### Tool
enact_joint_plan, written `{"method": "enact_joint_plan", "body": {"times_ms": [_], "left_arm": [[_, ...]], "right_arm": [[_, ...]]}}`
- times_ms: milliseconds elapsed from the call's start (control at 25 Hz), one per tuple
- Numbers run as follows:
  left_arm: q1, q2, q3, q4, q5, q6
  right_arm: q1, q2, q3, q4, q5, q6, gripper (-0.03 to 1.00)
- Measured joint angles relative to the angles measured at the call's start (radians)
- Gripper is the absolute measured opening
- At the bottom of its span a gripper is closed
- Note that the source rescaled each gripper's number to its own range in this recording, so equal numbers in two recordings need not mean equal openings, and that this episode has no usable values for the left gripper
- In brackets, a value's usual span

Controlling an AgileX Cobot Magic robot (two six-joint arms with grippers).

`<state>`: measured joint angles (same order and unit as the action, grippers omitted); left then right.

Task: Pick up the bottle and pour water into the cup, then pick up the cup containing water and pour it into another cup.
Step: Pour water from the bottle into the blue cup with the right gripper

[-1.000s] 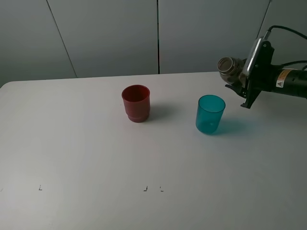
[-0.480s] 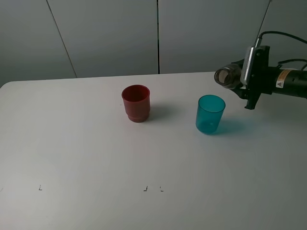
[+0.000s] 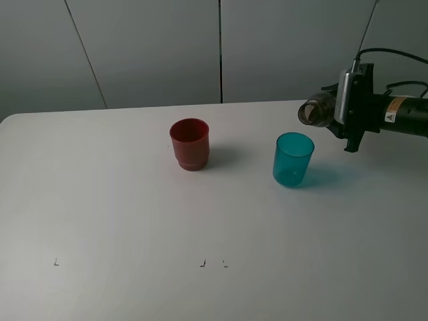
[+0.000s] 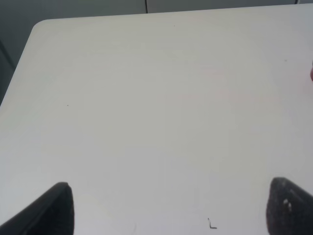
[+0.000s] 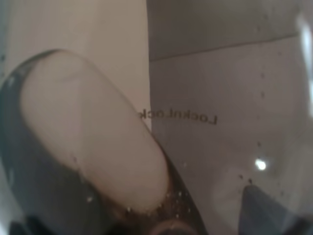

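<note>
my right gripper (image 3: pixel 342 110) grips the bottle (image 3: pixel 314 112), tipped sideways in the air near the cup (image 3: pixel 293 159); i judge both pours, including into another cup (image 3: pixel 190 144), are left. left gripper (image 4: pixel 171 210) gapes empty.

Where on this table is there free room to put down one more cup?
Bare: the left side of the table up to the red cup, the front strip, and the gap between the red cup and the teal cup. Crowded: behind and right of the teal cup, where the tilted bottle is held.
</note>
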<state>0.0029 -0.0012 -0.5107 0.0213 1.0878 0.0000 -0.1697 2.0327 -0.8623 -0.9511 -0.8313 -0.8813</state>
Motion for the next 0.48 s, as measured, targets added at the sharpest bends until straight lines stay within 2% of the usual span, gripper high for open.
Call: {"method": "enact_joint_plan", "body": {"times_ms": [480], "left_arm": [[0.000,0.000,0.000,0.000,0.000,0.007]], "right_arm": [[0.000,0.000,0.000,0.000,0.000,-0.063,0.00]]}}
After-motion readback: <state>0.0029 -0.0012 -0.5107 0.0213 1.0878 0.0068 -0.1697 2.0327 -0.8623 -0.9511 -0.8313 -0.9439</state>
